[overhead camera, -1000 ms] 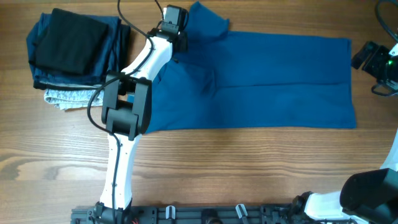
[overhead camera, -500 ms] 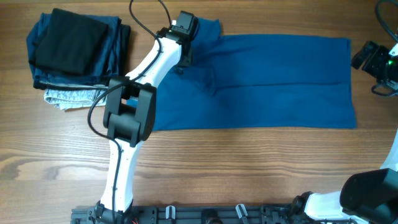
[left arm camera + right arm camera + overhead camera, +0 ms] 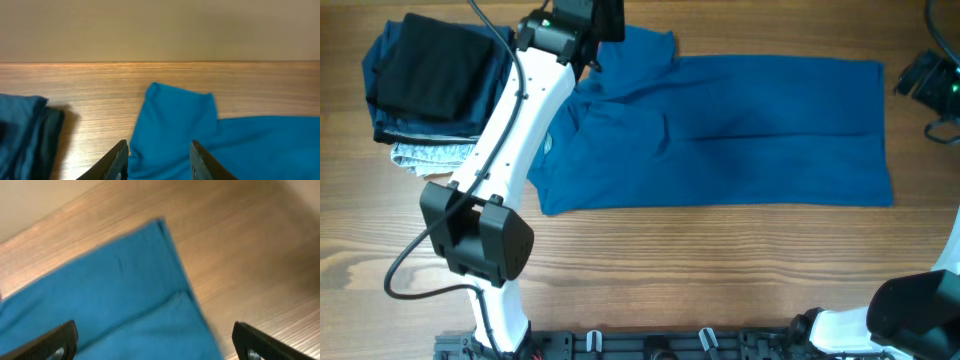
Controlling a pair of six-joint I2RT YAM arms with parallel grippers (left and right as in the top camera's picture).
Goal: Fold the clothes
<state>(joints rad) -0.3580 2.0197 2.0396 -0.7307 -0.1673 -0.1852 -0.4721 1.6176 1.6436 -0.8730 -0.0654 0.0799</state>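
Overhead, the blue T-shirt (image 3: 740, 130) lies flat across the upper centre of the table (image 3: 720, 270), with bare wood open below its hem. The left gripper (image 3: 159, 145) hovers part-open and empty over a sleeve (image 3: 180, 115) at upper left. The right gripper (image 3: 154, 330) gapes wide and empty at the shirt's right edge.
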